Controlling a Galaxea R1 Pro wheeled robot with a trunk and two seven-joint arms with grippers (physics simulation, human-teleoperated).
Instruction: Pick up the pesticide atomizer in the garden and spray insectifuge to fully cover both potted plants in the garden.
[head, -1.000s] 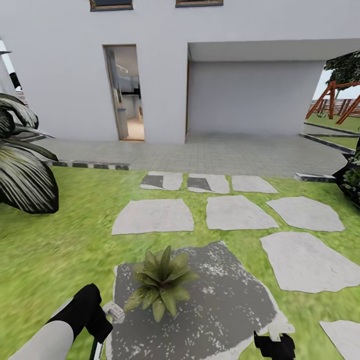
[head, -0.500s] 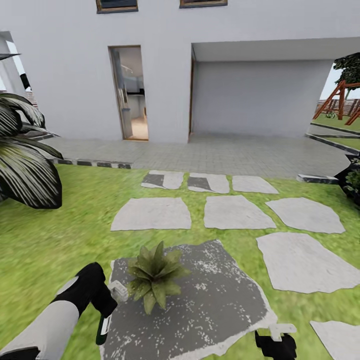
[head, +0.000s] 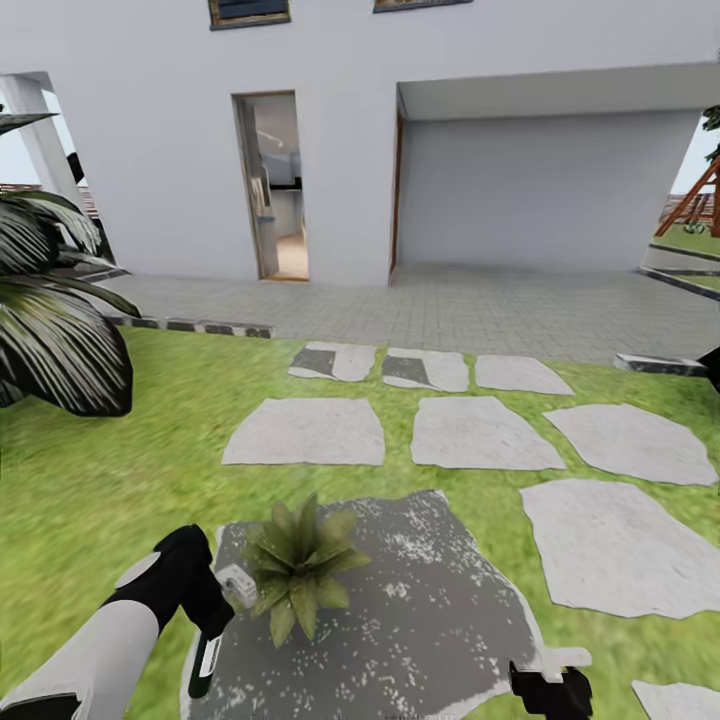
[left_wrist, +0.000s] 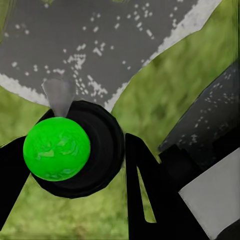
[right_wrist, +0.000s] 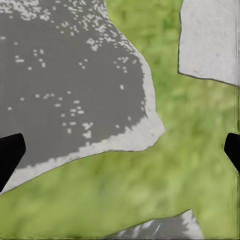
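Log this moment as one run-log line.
left end effector: holding pesticide atomizer | beside potted plant on dark stone slab | right end effector: open

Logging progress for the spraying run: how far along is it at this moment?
Pickup looks done: the left tool grips the pesticide atomizer. In hand: its nozzle sits beside one potted plant on the dark stone slab. No spray is visible. Left: covering this plant and a second one.

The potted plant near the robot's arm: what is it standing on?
The potted plant stands on a dark grey, white-speckled stone slab set in the lawn. Its leaves cover the pot and the stone directly beneath, so how the base sits cannot be seen.
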